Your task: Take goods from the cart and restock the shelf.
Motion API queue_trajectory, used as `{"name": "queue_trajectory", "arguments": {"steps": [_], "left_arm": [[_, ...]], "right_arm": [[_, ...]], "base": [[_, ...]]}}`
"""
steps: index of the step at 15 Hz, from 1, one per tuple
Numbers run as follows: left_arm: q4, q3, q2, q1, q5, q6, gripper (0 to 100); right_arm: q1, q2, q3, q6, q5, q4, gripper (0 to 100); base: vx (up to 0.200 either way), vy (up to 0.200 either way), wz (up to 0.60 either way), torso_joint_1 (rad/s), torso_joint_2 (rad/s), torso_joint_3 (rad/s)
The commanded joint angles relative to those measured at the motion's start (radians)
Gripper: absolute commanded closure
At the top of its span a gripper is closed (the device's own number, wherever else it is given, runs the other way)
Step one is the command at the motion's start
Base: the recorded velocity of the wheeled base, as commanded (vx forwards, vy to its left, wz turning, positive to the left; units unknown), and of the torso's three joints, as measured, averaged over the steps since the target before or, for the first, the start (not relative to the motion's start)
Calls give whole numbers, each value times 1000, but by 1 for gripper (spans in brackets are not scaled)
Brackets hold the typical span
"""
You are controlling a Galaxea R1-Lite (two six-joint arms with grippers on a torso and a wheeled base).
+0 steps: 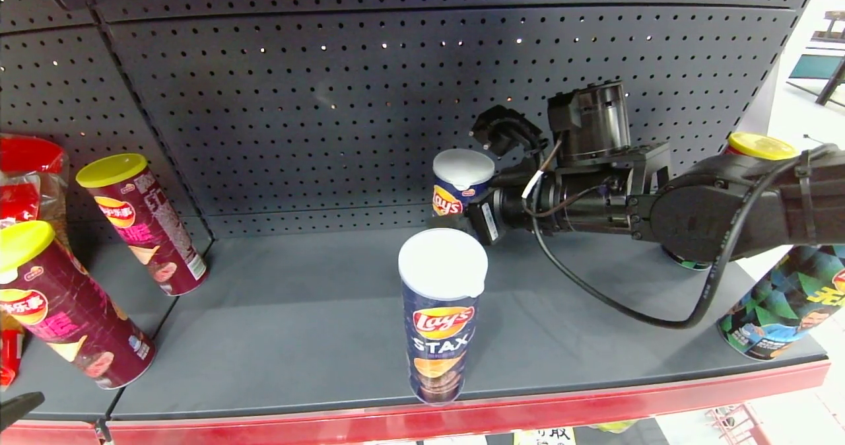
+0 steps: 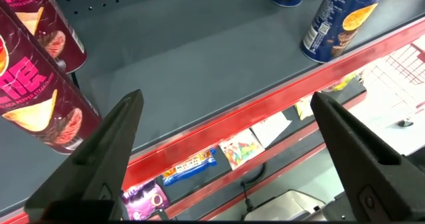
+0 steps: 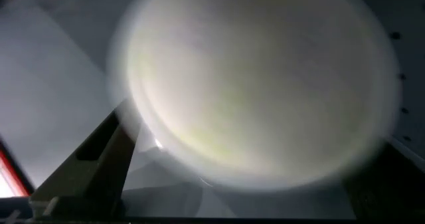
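Toward the back edge of the shelf (image 1: 297, 313), the right gripper (image 1: 476, 215) comes in from the right-hand side and its jaws are open around a blue chip can (image 1: 460, 191) low on its body. This can stands upright, long axis vertical, behind a second blue can (image 1: 441, 319) at the front edge. Over that front edge the left gripper (image 2: 226, 98) hangs, jaws wide, holding nothing.

Head camera is looking down at shelf (image 1: 297, 313); left wrist is sharing its front can (image 1: 441, 326); right wrist is sitting close atop rear can (image 3: 252, 84).
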Motion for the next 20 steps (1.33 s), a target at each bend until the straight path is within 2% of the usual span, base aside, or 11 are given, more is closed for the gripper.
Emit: {"name": "queue_trajectory", "arguments": {"steps": [1, 6, 13, 15, 18, 20], "left_arm": [[0, 1, 2, 0, 0, 0, 0], [-2, 7, 19, 0, -6, -2, 0], [-3, 5, 60, 0, -9, 0, 0], [-5, 7, 108, -1, -17, 0, 0], [-11, -10, 200, 0, -35, -3, 0], [-43, -1, 263, 0, -35, -19, 0]], "right_arm": [[1, -10, 0, 0, -7, 1, 0], [-5, -127, 86, 1, -17, 12, 0], [-28, -331, 302, 9, -44, 10, 0], [-73, -484, 468, 9, -58, 8, 0], [-71, -713, 653, 7, -60, 8, 0], [-68, -895, 770, 9, -58, 12, 0]], "base": [[0, 0, 0, 0, 0, 0], [0, 0, 0, 0, 0, 0], [0, 0, 0, 0, 0, 0], [0, 0, 0, 0, 0, 0], [0, 0, 0, 0, 0, 0], [0, 0, 0, 0, 0, 0]]}}
